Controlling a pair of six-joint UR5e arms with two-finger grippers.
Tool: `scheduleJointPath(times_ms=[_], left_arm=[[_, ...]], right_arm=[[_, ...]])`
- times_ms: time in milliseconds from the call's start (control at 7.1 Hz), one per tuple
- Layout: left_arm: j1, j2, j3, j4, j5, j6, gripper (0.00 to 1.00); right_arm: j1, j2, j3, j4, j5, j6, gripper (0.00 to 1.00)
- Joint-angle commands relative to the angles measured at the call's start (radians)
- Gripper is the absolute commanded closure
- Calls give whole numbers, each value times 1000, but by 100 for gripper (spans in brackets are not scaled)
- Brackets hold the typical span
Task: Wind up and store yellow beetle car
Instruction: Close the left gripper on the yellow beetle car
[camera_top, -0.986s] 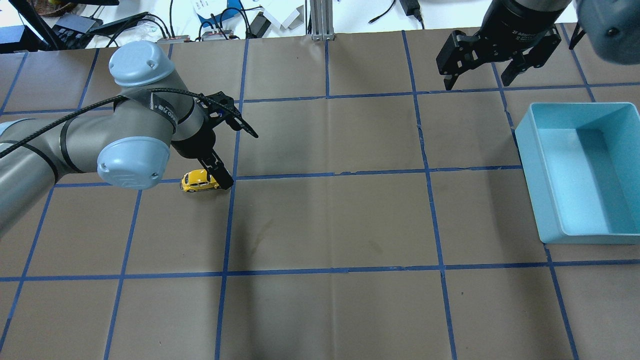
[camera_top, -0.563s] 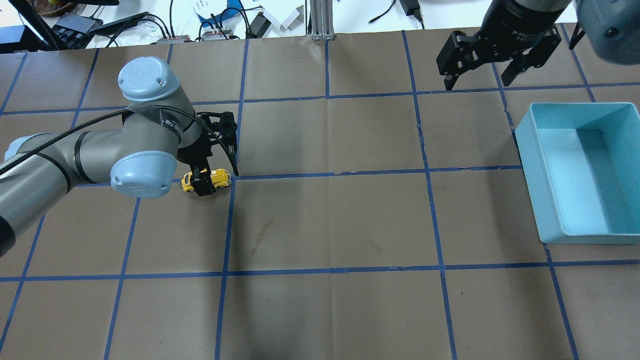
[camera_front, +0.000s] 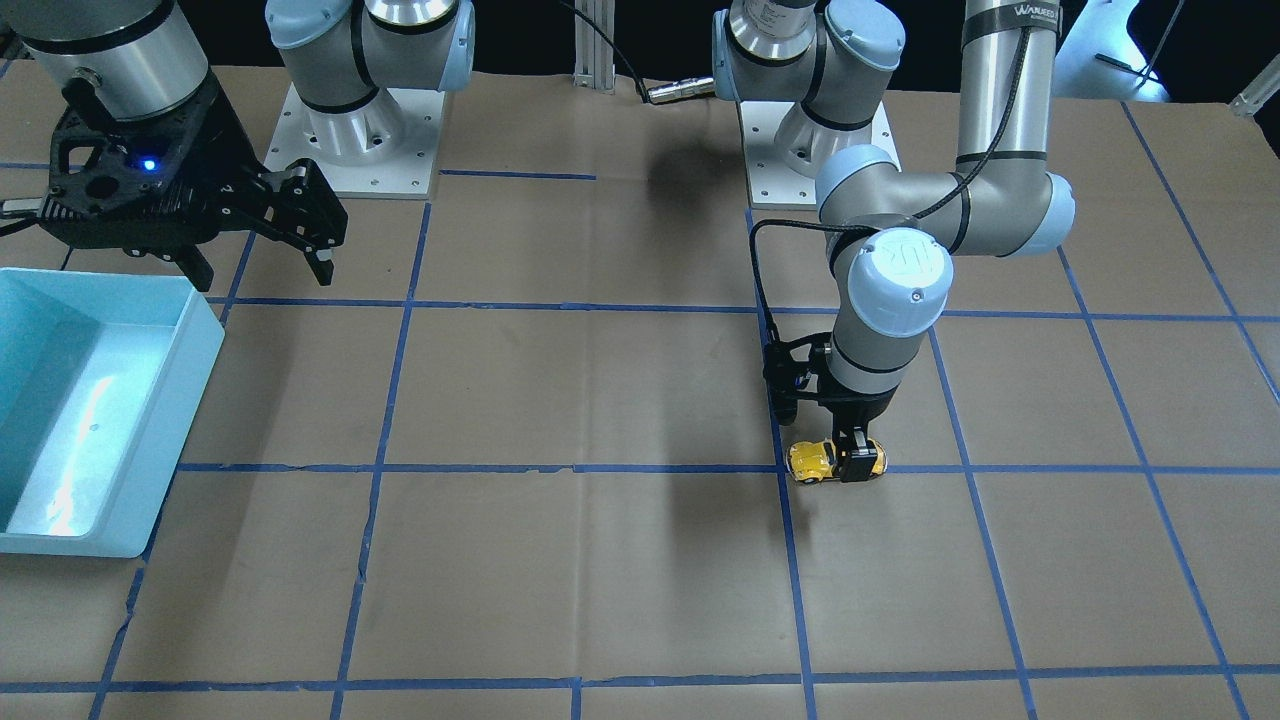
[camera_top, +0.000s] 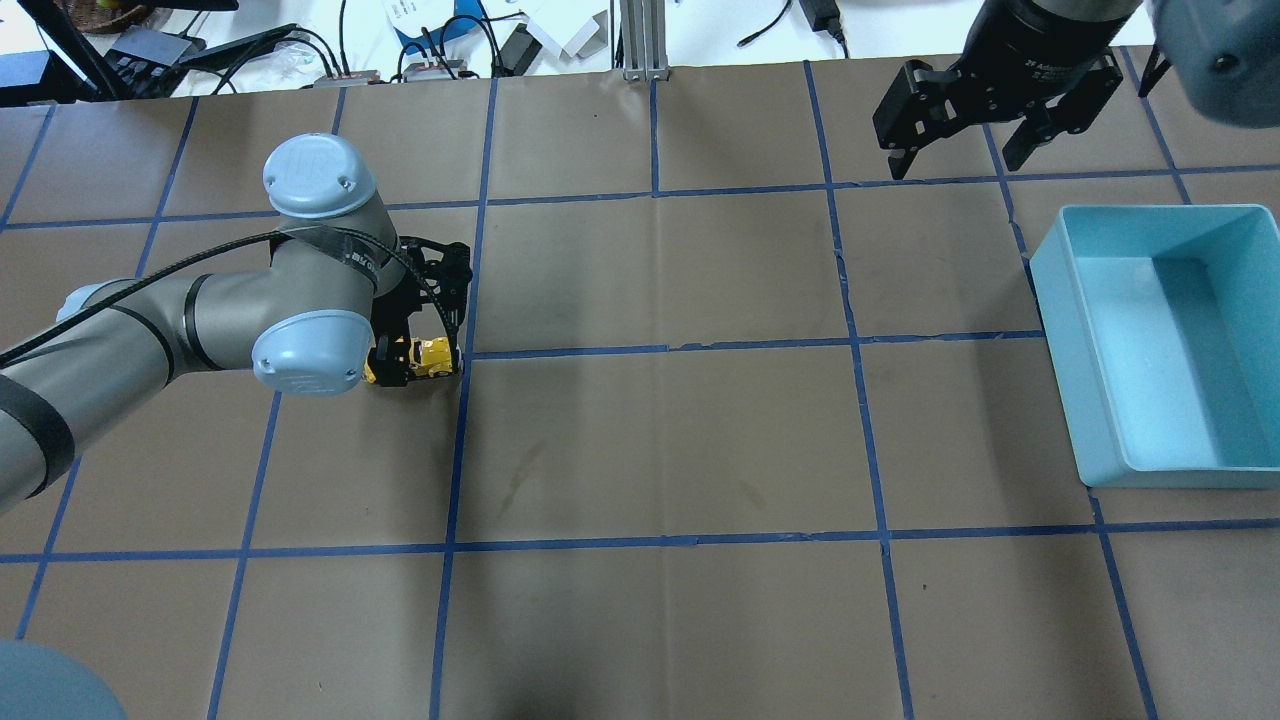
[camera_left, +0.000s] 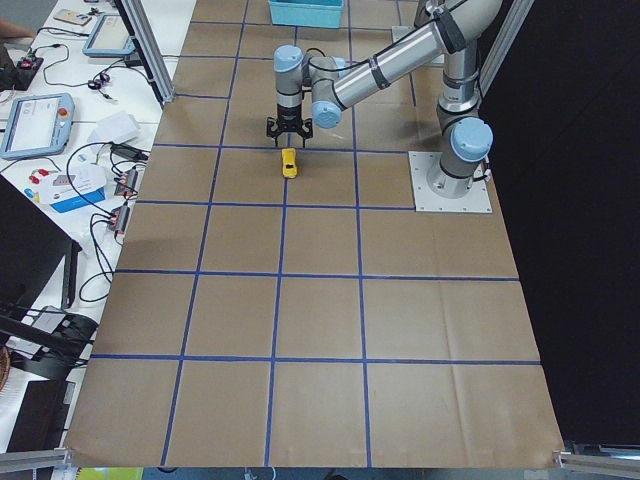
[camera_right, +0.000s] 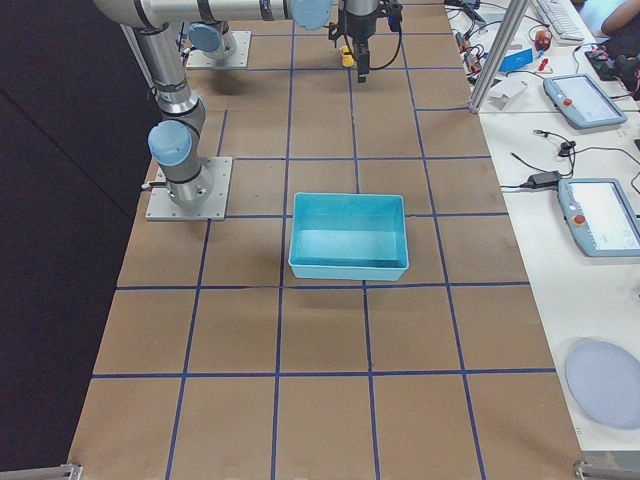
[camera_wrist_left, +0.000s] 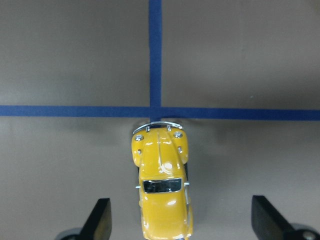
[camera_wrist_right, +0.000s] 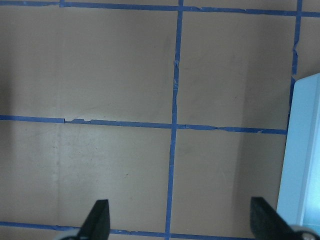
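The yellow beetle car stands on the brown table by a crossing of blue tape lines; it also shows in the overhead view and the front view. My left gripper is low over the car and open. Its fingers straddle the car with a gap on each side. My right gripper is open and empty, held above the far right of the table near the light blue bin. The wrist view of the right gripper shows only bare table between its fingers.
The light blue bin is empty and sits well in from the table's edges; it also shows in the right side view. Blue tape lines grid the table. Cables and devices lie beyond the far edge.
My left wrist has swung round and lowered, so the fingers went from beside the car to straddling it. The car has barely shifted. The right arm has not moved.
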Motion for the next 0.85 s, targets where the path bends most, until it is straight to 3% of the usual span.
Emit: scheduleJointPath(times_ms=[0,282,704], left_arm=[[34,-19,2,3,-26,-1,8],[101,-18,-5,3,-139,7,8],[103,-57,-1,1,-139,4,12]], right_arm=[[0,-2,0,0,0,0,0],[0,0,0,-3,0,-2,0],[0,0,1,-9,2,-2,0]])
